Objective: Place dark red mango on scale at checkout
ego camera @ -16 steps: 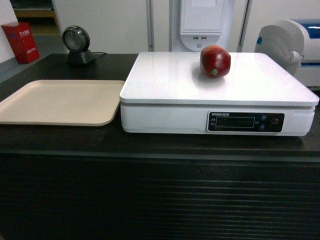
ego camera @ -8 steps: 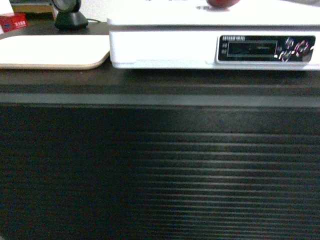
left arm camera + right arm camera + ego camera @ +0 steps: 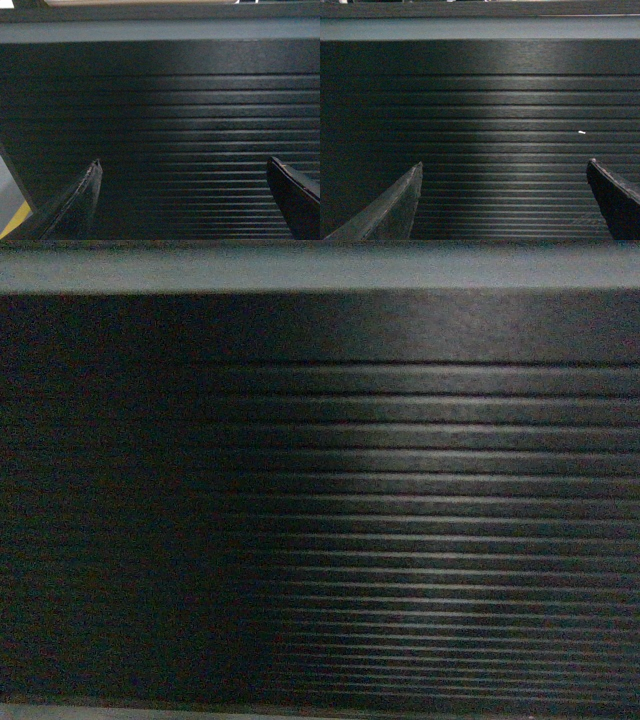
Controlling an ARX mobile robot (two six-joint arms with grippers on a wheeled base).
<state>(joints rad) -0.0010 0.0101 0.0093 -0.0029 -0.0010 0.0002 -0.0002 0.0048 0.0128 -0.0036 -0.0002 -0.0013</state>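
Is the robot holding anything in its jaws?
No. The left gripper and right gripper both stand open with nothing between them, facing the checkout front.

grey floor (image 3: 6, 192) with yellow stripe (image 3: 15, 222) at lower left; dim light.

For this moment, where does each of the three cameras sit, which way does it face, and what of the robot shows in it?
Head: on the robot, facing the black checkout counter's horizontally ribbed front panel close up; no robot parts show.
Left wrist: on the left arm, facing the same panel; the open left claw frames the bottom, and a sliver of a beige tray shows on top.
Right wrist: on the right arm, facing the panel; the open right claw shows.
Shared: all three see the ribbed panel and the counter's pale edge.
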